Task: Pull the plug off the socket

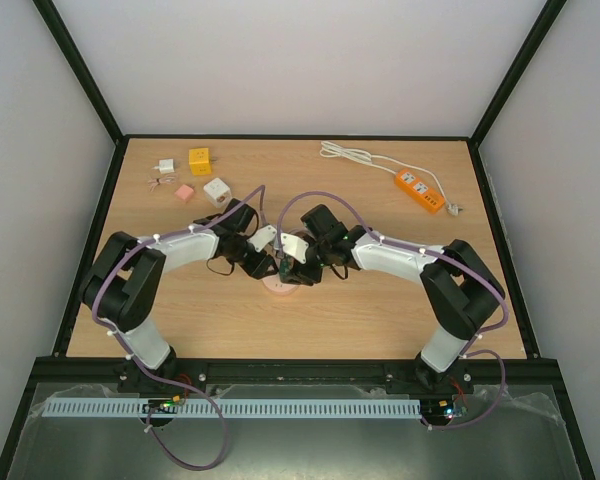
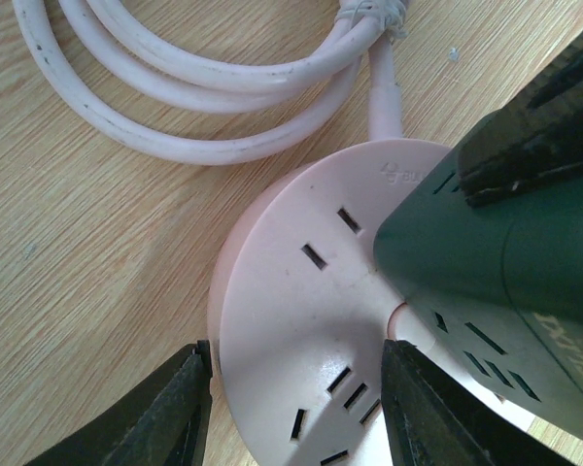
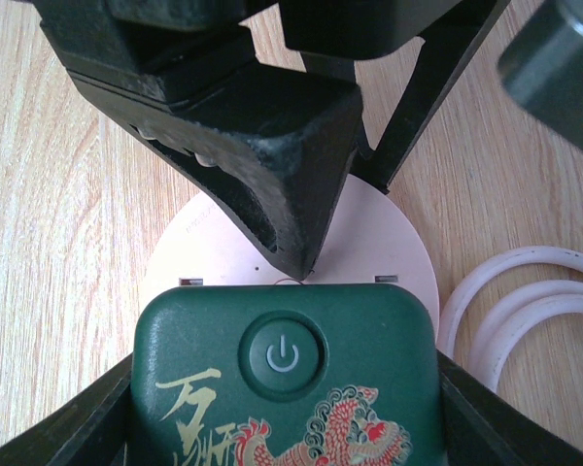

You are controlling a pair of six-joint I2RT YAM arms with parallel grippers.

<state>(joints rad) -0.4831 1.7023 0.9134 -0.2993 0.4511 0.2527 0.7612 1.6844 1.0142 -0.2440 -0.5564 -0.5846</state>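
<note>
The top camera looked down from above the bases (image 1: 145, 372) at 6 o'clock, covering the whole worktop (image 1: 380, 310). Both wrist cameras sat very close to the pink socket (image 2: 291, 330), which all views shared.

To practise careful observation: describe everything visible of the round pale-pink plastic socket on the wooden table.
The round pale-pink plastic socket lies flat on the wooden table, a disc with dark slot outlets in its top. Its pale cord leaves the rim and coils beside it. A dark green plug, gripped by the right gripper, sits on it; the left gripper straddles its rim.
</note>
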